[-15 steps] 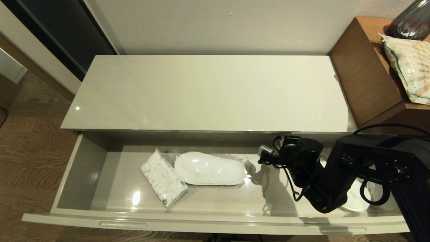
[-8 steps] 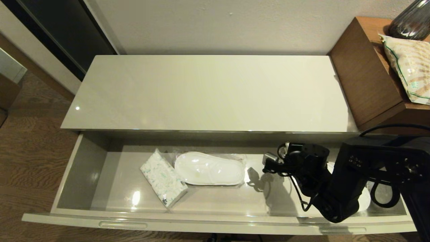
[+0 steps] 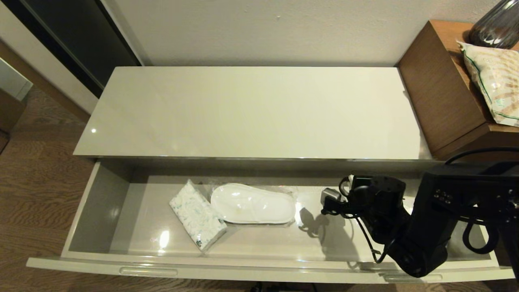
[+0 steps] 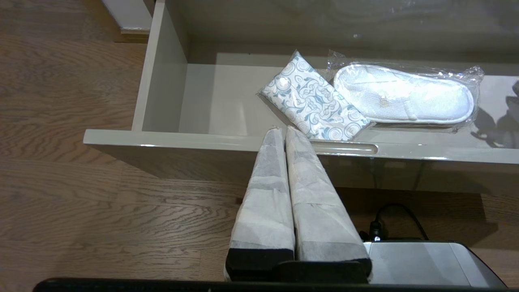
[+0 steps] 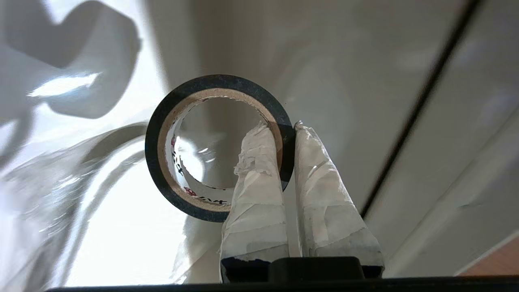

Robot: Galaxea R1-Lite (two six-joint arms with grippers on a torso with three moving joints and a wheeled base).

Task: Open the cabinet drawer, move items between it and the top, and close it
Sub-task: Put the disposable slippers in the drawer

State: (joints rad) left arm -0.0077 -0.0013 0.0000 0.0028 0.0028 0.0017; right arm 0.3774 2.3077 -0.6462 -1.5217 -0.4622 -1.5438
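Pinching the wall of the small black tape roll with its pale cardboard core (image 5: 219, 148), the right gripper (image 5: 288, 126) has one taped finger inside the ring and the other outside, above the right end of the long, shallow, glossy beige-grey cabinet drawer (image 3: 101, 202), which stands pulled out. The left gripper (image 4: 282, 130) hangs in front of the drawer's front edge, its two wrapped fingers pressed together on nothing. Inside the drawer, left of centre, lies the soft white tissue pack with pale blue print (image 3: 197, 220), touching a white slipper sealed in clear plastic (image 3: 252, 204). Behind, the cabinet's flat glossy cream-white top (image 3: 251, 113) meets the wall.
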